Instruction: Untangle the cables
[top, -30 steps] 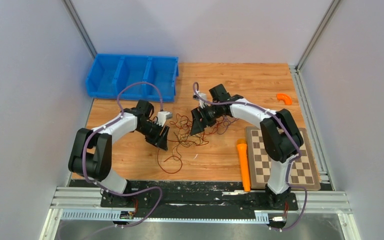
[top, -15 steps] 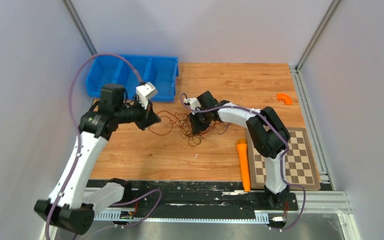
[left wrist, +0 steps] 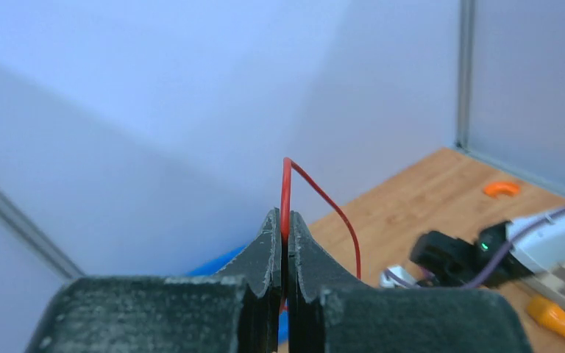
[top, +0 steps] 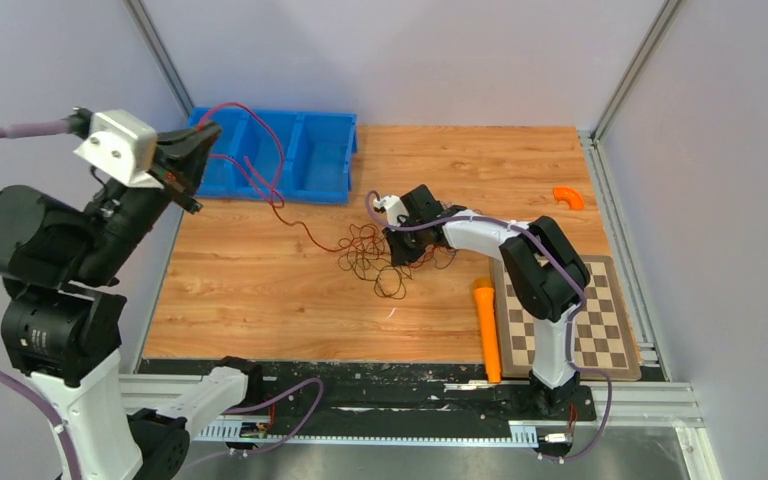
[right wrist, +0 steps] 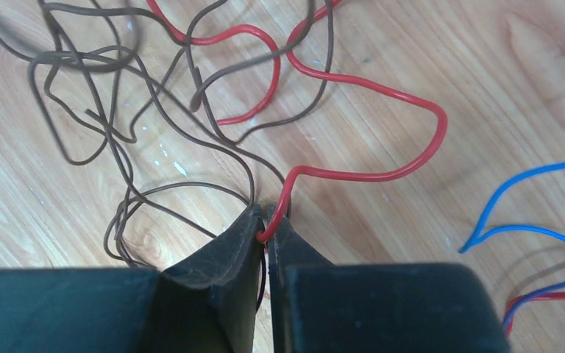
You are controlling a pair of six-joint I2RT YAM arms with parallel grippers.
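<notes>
The cables [top: 368, 256] lie in a tangle of thin dark and red wires in the middle of the wooden table. My left gripper [top: 205, 138] is raised high at the far left, above the bin. In the left wrist view it [left wrist: 285, 219] is shut on a red cable [left wrist: 287, 184]. That red cable [top: 278, 205] arcs over the bin and runs down into the tangle. My right gripper [top: 400, 248] is low at the tangle's right side. In the right wrist view it [right wrist: 268, 220] is shut on a red cable [right wrist: 382, 175] among brown cables [right wrist: 118, 110]; a blue cable [right wrist: 530, 180] lies to the right.
A blue three-compartment bin [top: 260, 186] stands at the back left. An orange stick [top: 486, 325] and a chessboard [top: 605, 320] lie at the front right, and a small orange curved piece [top: 568, 197] at the back right. Walls close in both sides and the back.
My left gripper shut on the red cable and rose up and to the left, drawing it out of the tangle over the bin. My right gripper lowered onto the tangle and closed.
</notes>
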